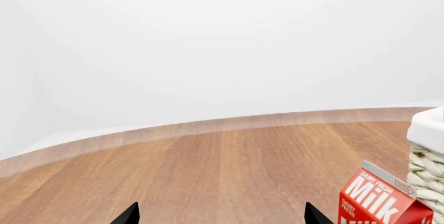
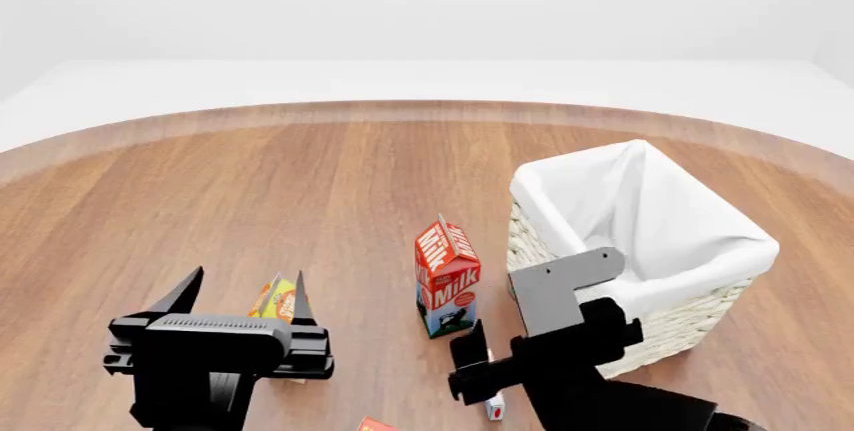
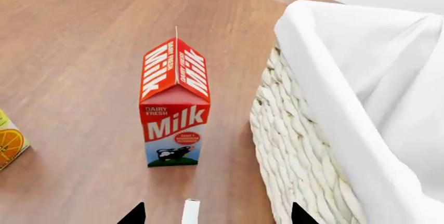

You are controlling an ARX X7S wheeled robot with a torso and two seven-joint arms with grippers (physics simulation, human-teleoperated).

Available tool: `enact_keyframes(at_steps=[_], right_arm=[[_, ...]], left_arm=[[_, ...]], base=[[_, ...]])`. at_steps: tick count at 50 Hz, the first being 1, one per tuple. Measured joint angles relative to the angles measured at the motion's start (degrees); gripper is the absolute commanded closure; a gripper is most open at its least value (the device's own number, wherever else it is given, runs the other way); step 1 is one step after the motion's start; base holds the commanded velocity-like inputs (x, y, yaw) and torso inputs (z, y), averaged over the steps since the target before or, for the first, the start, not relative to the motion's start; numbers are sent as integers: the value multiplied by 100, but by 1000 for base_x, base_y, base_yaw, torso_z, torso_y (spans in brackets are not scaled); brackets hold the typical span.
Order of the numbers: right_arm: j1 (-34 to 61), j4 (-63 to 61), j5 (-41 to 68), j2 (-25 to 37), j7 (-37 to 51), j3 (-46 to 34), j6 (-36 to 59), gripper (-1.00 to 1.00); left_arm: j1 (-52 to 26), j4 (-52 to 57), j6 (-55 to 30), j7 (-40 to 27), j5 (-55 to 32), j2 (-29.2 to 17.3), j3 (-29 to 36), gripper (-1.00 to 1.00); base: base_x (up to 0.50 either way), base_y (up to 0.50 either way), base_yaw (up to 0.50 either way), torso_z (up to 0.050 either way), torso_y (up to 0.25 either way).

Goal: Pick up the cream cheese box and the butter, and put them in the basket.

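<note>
The cream cheese box [image 3: 189,211], a thin white carton, stands on the floor between the spread fingertips of my right gripper [image 3: 217,216]. The gripper is open and not touching it. In the head view the box [image 2: 495,408] shows just below the right gripper [image 2: 481,366]. The basket [image 2: 627,296], white-lined wicker, stands to the right and also shows in the right wrist view [image 3: 305,146]. Only a corner of the orange-red butter [image 2: 376,425] shows at the bottom edge. My left gripper [image 2: 248,276] is open and empty over the floor at the left [image 1: 222,216].
A red-and-white milk carton [image 2: 447,276] stands upright just left of the basket, beyond the cream cheese box, and shows in both wrist views [image 3: 173,104] [image 1: 378,200]. A yellow-orange juice carton [image 2: 274,299] sits by the left gripper. The basket's corner [image 1: 427,151] shows in the left wrist view. The floor is wood.
</note>
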Motion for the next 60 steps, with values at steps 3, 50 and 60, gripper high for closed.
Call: enact_keyframes(at_steps=[3, 50, 60], right_arm=[[49, 141, 217, 5, 128, -7, 41, -100], [312, 2254, 1108, 105, 444, -524, -609, -100], [357, 2559, 1078, 120, 401, -590, -739, -100]], left_arm=[[-1, -2, 3, -8, -6, -7, 5, -100], [-16, -31, 45, -126, -103, -104, 79, -100], [-12, -1, 28, -156, -126, -123, 96, -100]], base=[[0, 0, 0, 0, 0], [0, 0, 0, 0, 0], [0, 0, 0, 0, 0]])
